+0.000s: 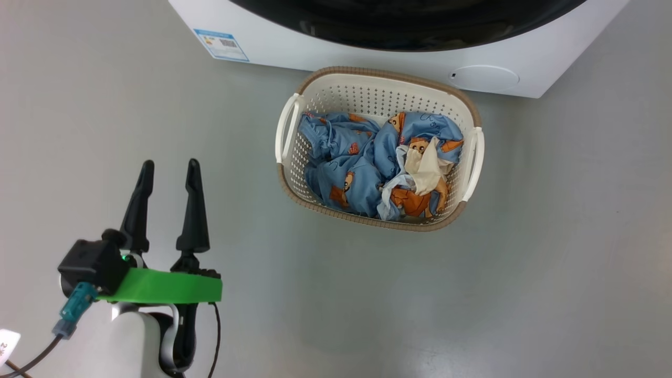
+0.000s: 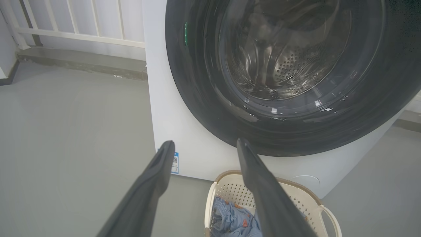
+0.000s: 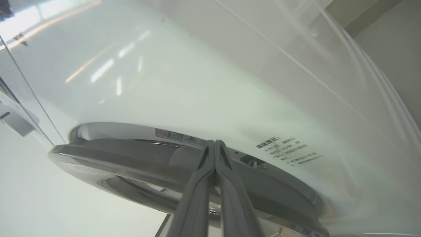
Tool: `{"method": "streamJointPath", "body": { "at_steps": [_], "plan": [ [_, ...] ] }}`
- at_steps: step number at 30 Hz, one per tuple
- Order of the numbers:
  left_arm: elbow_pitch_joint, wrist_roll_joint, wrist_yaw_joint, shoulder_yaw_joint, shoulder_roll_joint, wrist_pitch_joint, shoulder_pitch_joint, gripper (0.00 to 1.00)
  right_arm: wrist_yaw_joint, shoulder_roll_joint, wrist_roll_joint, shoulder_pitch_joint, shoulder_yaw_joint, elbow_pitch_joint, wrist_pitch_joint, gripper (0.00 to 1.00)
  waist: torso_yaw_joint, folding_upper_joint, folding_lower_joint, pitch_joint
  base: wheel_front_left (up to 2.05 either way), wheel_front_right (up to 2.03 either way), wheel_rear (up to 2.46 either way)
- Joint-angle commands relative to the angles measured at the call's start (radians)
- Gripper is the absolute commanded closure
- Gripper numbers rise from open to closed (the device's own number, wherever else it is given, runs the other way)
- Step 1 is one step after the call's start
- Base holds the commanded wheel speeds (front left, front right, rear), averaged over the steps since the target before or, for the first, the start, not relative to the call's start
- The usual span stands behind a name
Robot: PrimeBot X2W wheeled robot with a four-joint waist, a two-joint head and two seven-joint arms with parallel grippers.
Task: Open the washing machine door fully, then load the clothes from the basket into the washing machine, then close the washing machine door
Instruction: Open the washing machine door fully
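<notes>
The white washing machine (image 1: 367, 60) fills the top of the head view, with the black ring of its door (image 1: 404, 26) above. Just before it on the floor stands the cream basket (image 1: 378, 73), holding blue printed clothes (image 1: 362, 163). My left gripper (image 1: 169, 170) is open and empty, low and left of the basket. In its wrist view that gripper (image 2: 205, 143) points at the door (image 2: 197, 82), with the basket (image 2: 230, 184) below. My right gripper (image 3: 214, 142) is shut with nothing between its fingers, its tips at the door's edge (image 3: 131, 154) against the white front (image 3: 164, 82).
A blue label (image 1: 221, 44) and a round cap (image 1: 485, 77) mark the machine's lower front. A white railing (image 2: 79, 33) over a low step runs behind the machine's left side. Grey floor (image 1: 525, 262) spreads around the basket.
</notes>
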Motion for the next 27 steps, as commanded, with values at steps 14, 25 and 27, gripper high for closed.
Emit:
{"method": "streamJointPath", "body": {
  "at_steps": [14, 25, 27],
  "plan": [
    [-0.033, -0.028, -0.003, 0.022, 0.020, -0.009, -0.023, 0.00, 0.005, -0.023, 0.058, -0.120, 0.021, 0.026, 0.171, 1.00, 0.042, 0.0000, 0.0000, 0.036, 0.00, 0.00, 0.00],
    [-0.022, -0.046, 0.005, 0.011, 0.020, -0.009, -0.022, 0.00, 0.005, -0.015, 0.081, -0.164, 0.018, 0.081, 0.235, 1.00, 0.068, 0.0000, 0.0000, 0.039, 0.00, 0.00, 0.00],
    [-0.020, -0.046, 0.006, 0.012, 0.020, -0.009, -0.022, 0.00, 0.005, -0.003, 0.085, -0.162, 0.023, 0.090, 0.247, 1.00, 0.069, 0.0000, 0.0000, 0.037, 0.00, 0.00, 0.00]
  ]
}}
